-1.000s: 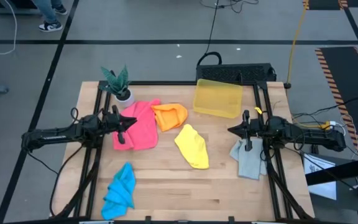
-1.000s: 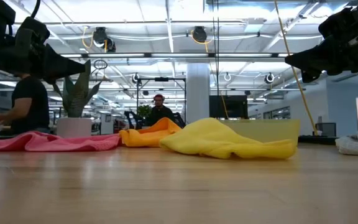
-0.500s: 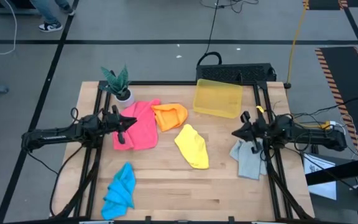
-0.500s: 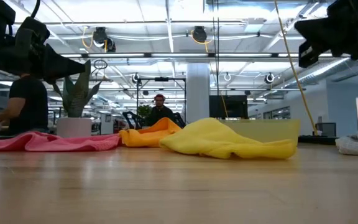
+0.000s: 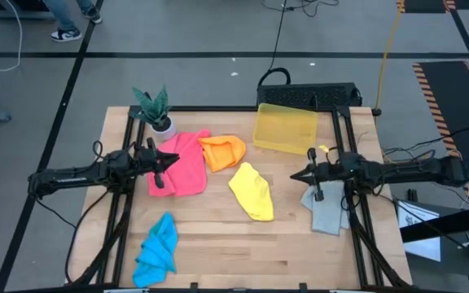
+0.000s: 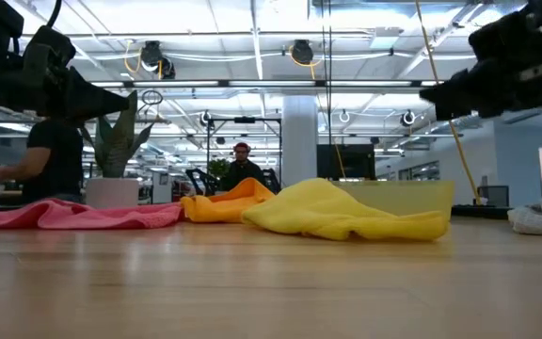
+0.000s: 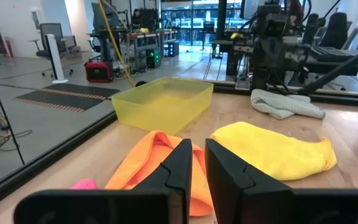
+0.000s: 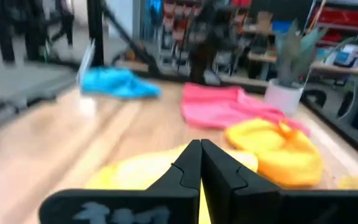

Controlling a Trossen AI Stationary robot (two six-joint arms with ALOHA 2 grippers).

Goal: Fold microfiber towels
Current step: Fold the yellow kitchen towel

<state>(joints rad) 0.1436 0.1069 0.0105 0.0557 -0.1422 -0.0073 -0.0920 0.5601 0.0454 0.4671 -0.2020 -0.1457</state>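
Five microfiber towels lie loose on the wooden table. The pink towel (image 5: 179, 167) and the orange towel (image 5: 222, 151) are at the far left of middle. The yellow towel (image 5: 252, 191) is in the middle, the blue towel (image 5: 157, 248) at the near left, and the grey towel (image 5: 326, 210) at the right. My left gripper (image 5: 173, 160) hovers level over the pink towel's left part, its fingers (image 7: 182, 165) a narrow gap apart and empty. My right gripper (image 5: 293, 176) hovers level and shut beside the grey towel's far left corner, and points at the yellow towel (image 8: 142, 171).
A translucent yellow bin (image 5: 285, 128) stands at the far edge, right of middle. A potted plant (image 5: 155, 110) stands at the far left corner. Black frame rails (image 5: 116, 220) run along both sides of the table. Bare wood lies between the blue and grey towels. A person (image 6: 241, 168) sits in the room behind.
My right gripper has drawn back a little and risen. It has then reached out toward the table's middle and come lower, rolling slightly. It has stayed shut throughout. The towels lie as before.
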